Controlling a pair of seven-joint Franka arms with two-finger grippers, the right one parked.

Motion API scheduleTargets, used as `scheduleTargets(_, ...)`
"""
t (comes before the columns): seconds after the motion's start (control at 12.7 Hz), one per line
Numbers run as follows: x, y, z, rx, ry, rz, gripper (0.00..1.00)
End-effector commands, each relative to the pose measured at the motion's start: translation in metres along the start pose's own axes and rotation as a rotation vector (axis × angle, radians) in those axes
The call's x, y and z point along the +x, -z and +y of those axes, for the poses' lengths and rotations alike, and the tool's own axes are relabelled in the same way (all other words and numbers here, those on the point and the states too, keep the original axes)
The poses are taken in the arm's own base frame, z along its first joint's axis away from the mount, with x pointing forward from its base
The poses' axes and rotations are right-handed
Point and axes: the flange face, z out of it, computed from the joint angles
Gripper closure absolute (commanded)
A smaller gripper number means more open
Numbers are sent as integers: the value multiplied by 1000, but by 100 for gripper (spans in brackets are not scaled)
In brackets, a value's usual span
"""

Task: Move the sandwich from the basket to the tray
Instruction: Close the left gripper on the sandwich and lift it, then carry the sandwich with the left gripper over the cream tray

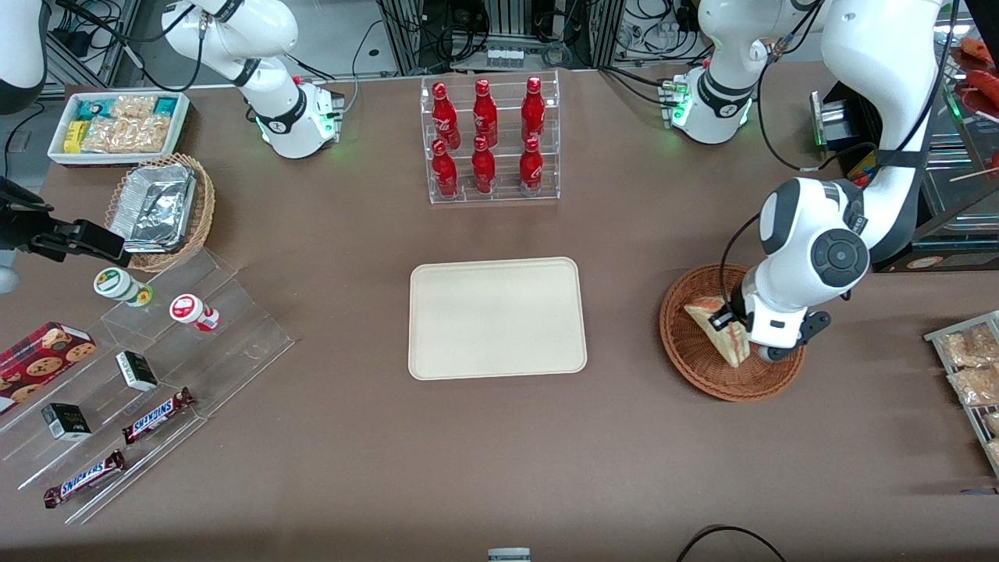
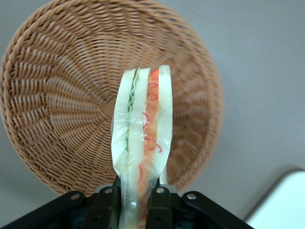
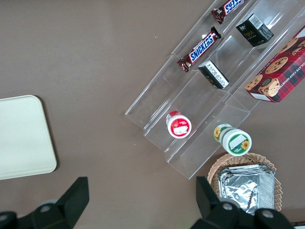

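Observation:
The sandwich is a wrapped white wedge with green and red filling along its cut edge. My left gripper is shut on it, one black finger pressed against each bread face. It hangs just above the round reddish-brown wicker basket, whose woven bowl holds nothing else. The cream tray lies flat at the table's middle, beside the basket toward the parked arm's end; one corner of it shows in the left wrist view.
A clear rack of red bottles stands farther from the front camera than the tray. Snack packets lie at the working arm's end. Acrylic steps with candy bars and cups and a foil-container basket sit toward the parked arm's end.

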Motion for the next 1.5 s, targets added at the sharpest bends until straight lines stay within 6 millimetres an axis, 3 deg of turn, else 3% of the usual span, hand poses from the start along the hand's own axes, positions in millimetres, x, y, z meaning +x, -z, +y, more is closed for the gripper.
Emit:
scheduleTargets(0.0, -33, 23, 52, 7, -103, 12, 100)
scheduleTargets(0.16, -74, 23, 92, 10, -196, 16, 100)
scheduleTargets(0.39, -133, 2, 154, 12, -329, 6, 100)
scheduleTargets(0.87, -221, -48, 259, -7, -463, -24, 100)
scheduleTargets(1.26, -266, -70, 304, -23, -407, -25, 100)
scheduleTargets(1.42, -271, -80, 313, 2, -391, 4, 100)
